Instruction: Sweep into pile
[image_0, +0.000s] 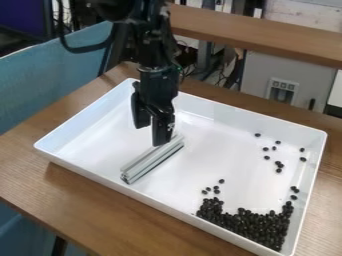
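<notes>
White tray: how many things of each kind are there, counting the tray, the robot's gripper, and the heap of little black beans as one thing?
Tray: 1
Grey bar: 1
Gripper: 1
Heap of black beans: 1
Total: 4
Loose beans lie outside the heap too; some touch, so I left them uncounted.

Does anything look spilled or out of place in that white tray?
Nothing looks damaged or spilled over the rim, but the black beans aren't all together: several lie scattered beyond the main heap, toward the right side of the white tray, which looks untidy.
</notes>
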